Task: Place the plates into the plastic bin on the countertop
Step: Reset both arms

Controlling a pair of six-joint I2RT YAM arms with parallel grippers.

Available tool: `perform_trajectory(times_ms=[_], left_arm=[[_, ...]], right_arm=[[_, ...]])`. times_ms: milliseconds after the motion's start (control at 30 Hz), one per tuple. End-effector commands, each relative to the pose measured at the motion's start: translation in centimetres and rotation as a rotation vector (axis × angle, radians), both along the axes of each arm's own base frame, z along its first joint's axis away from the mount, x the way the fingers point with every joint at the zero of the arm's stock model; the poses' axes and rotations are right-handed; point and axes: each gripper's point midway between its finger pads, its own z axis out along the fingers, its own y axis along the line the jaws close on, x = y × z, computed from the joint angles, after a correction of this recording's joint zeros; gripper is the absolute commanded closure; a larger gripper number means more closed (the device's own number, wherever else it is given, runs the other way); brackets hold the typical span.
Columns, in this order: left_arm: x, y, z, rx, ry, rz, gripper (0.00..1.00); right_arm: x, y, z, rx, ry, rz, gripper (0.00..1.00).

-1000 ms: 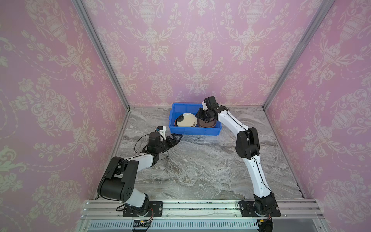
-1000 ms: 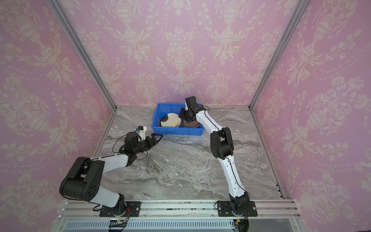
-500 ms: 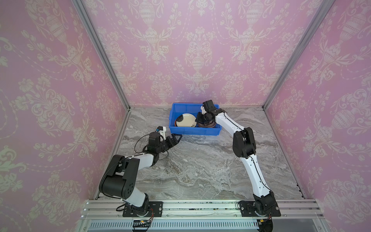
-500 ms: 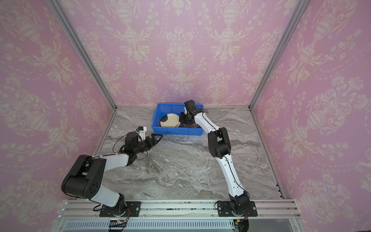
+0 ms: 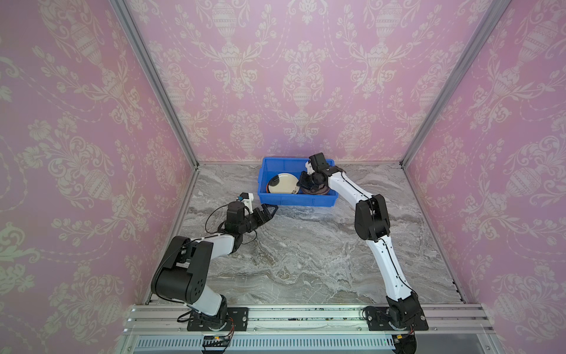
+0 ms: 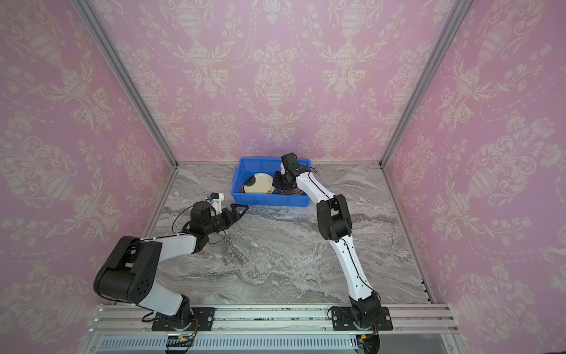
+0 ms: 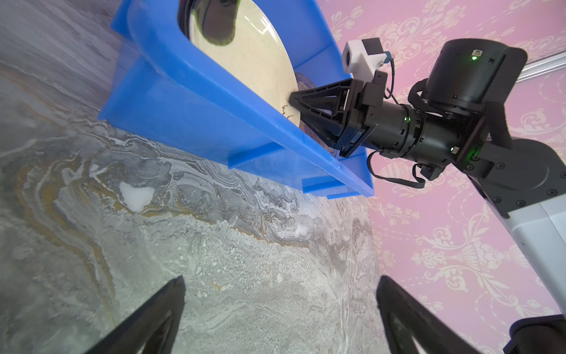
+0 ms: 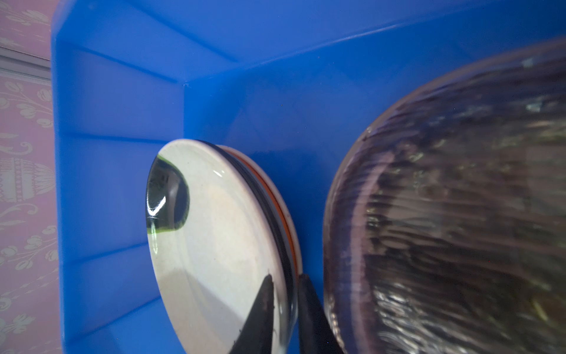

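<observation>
The blue plastic bin (image 5: 294, 200) (image 6: 266, 199) stands at the back of the marble countertop (image 5: 306, 254). Inside it a cream plate (image 5: 283, 183) (image 8: 214, 230) tops a small stack with black and orange rims, beside a pile of brownish translucent plates (image 5: 318, 191) (image 8: 459, 214). My right gripper (image 5: 302, 184) (image 8: 288, 306) reaches into the bin, shut on the cream plate's rim, one finger over its face and one behind the edge. My left gripper (image 5: 271, 210) (image 7: 280, 279) hangs open and empty over the countertop, just in front of the bin's near left corner.
Pink patterned walls with aluminium corner posts close in three sides. An aluminium rail (image 5: 306, 315) carrying both arm bases runs along the front edge. The right arm (image 7: 444, 122) stretches over the bin's right end.
The right arm has lowered into the bin, closing its jaws on the cream plate's rim. The left arm has stayed still and open.
</observation>
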Motion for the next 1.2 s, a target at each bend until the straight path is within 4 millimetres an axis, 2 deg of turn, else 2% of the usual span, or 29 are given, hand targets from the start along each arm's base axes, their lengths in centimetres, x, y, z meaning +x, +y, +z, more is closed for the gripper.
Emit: perform_trajectory(times_ms=[0, 100, 300, 433, 533, 600, 633, 667, 767, 900, 1067, 1167], left_arm=[[0.4, 0.2, 0.9, 0.0, -0.031, -0.003, 0.01], [0.8, 0.3, 1.6, 0.023, -0.049, -0.001, 0.01], [1.5, 0.9, 3.4, 0.084, -0.101, 0.014, 0.01], [1.8, 1.4, 4.9, 0.124, -0.142, 0.041, 0.01], [2.2, 3.4, 5.9, 0.241, -0.165, 0.124, 0.01], [2.2, 5.3, 6.4, 0.361, -0.186, 0.192, 0.01], [2.2, 6.6, 6.8, 0.421, -0.205, 0.24, 0.01], [2.1, 7.5, 7.3, 0.476, -0.242, 0.278, 0.01], [1.5, 9.4, 8.8, 0.601, -0.393, 0.345, 0.01], [-0.2, 11.7, 8.9, 0.785, -0.494, 0.407, 0.01], [-2.3, 15.4, 8.9, 1.003, -0.498, 0.521, 0.01], [-3.1, 17.0, 7.8, 1.067, -0.479, 0.571, 0.01]], right_arm=[[0.1, 0.2, 0.1, 0.021, -0.008, -0.01, 0.8], [0.6, -0.3, 2.4, 0.03, -0.056, -0.009, 0.78], [1.7, -2.9, 8.3, 0.054, -0.154, -0.029, 0.73], [0.7, -4.7, 12.7, 0.037, -0.232, -0.023, 0.71], [-1.1, -5.6, 16.1, 0.022, -0.304, -0.01, 0.69], [-2.8, -6.2, 17.8, 0.016, -0.354, 0.008, 0.55], [-3.8, -6.7, 18.8, 0.012, -0.382, 0.012, 0.36], [-4.9, -7.0, 19.5, 0.009, -0.408, 0.022, 0.01], [-8.0, -8.7, 20.5, -0.021, -0.462, 0.011, 0.0], [-11.5, -11.2, 19.7, -0.09, -0.481, -0.024, 0.0], [-15.2, -15.5, 17.5, -0.253, -0.496, -0.112, 0.0], [-16.9, -17.5, 15.2, -0.345, -0.477, -0.135, 0.0]])
